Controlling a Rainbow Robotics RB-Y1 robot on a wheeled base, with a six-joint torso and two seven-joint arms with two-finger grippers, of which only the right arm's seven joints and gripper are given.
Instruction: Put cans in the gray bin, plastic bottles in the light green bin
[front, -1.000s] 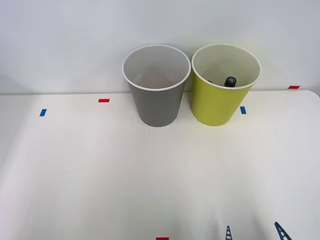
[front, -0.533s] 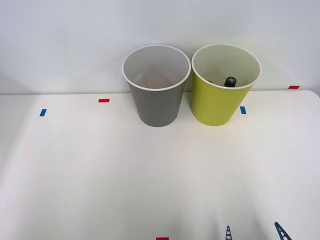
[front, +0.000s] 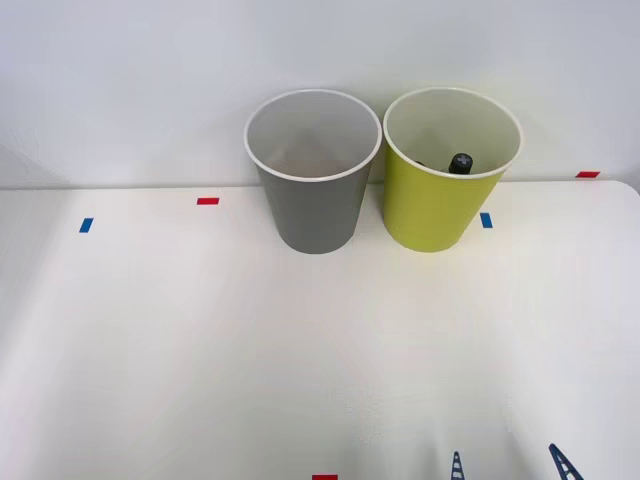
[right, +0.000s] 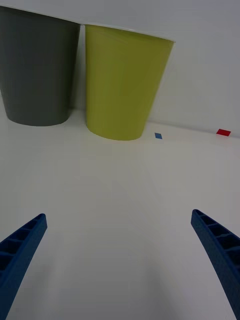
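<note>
In the light green bin (front: 430, 205), black-capped bottle (front: 461, 163), label apparently hidden.

No readable text, labels or numbers anywhere — plain bins, plain table, unmarked tape

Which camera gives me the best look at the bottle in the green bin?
The front view: it looks down into the green bin, where the bottle's black cap shows above the near rim; the rest is hidden. The wrist view shows the green bin's outer wall from low down, so nothing inside it.
</note>
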